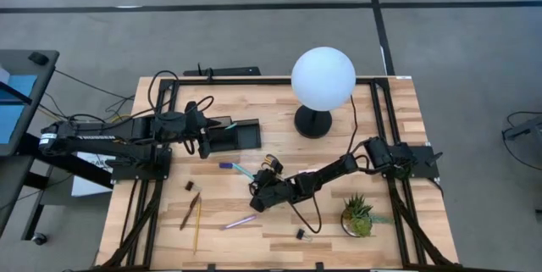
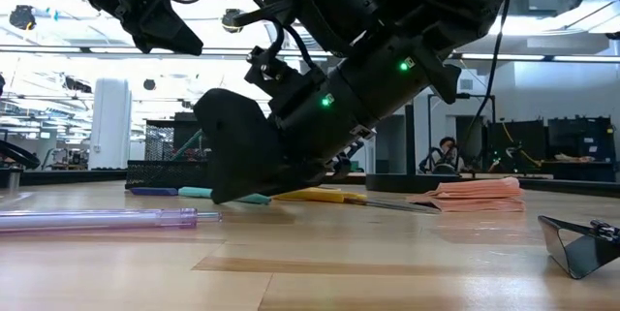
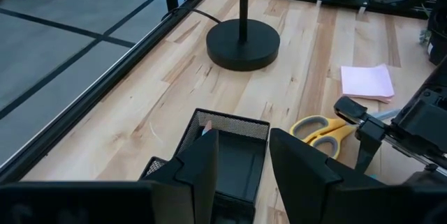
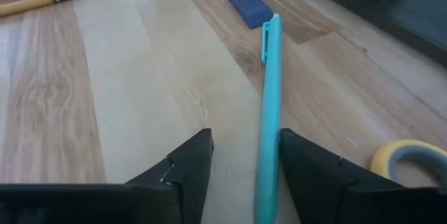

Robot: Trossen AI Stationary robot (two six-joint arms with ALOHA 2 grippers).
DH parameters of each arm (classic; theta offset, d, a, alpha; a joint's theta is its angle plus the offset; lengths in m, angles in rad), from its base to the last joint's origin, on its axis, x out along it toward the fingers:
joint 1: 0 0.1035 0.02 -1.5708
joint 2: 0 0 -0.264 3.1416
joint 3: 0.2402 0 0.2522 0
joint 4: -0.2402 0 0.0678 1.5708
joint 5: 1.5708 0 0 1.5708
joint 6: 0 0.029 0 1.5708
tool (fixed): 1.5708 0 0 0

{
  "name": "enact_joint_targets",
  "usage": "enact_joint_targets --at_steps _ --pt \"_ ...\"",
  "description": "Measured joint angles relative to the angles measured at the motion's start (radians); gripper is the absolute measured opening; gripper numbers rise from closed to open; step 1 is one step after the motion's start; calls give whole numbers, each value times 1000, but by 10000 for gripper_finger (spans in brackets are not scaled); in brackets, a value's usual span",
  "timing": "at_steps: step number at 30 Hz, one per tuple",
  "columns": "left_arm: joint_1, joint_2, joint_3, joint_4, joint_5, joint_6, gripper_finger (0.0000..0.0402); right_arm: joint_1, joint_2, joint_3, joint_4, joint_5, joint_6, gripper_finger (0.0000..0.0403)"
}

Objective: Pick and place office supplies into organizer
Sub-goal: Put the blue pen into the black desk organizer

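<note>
My right gripper (image 1: 255,191) is low over the table, open, its fingers on either side of the teal pen (image 4: 269,105), which lies flat on the wood. The small blue piece (image 4: 248,4) lies just beyond the pen's far tip. Yellow-handled scissors (image 3: 318,130) and the pink sticky-note pad (image 3: 367,81) lie flat close by. My left gripper (image 3: 243,168) hovers open and empty above the black mesh organizer (image 3: 225,144). A purple pen (image 1: 240,221), a brown pen (image 1: 190,211) and a yellow pencil (image 1: 197,226) lie nearer the table's near edge. My right gripper stands astride the teal pen's near part (image 4: 264,182), coming in low and slanting along the pen's length. The pen lies flat on the table close against the inner side of one finger (image 4: 307,165). I cannot tell whether that finger touches it.
The white globe lamp (image 1: 323,78) stands on its round black base (image 1: 312,122) near the far edge. A green potted plant (image 1: 358,214) sits near the right arm. Small black clips (image 1: 190,185) (image 1: 300,234) lie on the wood. A black frame (image 1: 254,80) rims the table.
</note>
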Motion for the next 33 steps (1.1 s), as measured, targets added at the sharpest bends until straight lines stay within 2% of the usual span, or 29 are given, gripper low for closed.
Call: enact_joint_targets --at_steps 12,21,28,33 --pt "0 0 0 -6 0 11 125 -7 -21 3 -7 7 18 191" --pt "0 0 0 -8 0 13 125 -57 -135 44 -205 -162 -24 192" --pt "0 0 0 -1 -2 12 125 -80 -149 47 -214 -285 -30 192" --pt "0 0 0 1 -2 4 125 -97 -151 48 -218 -318 -24 192"
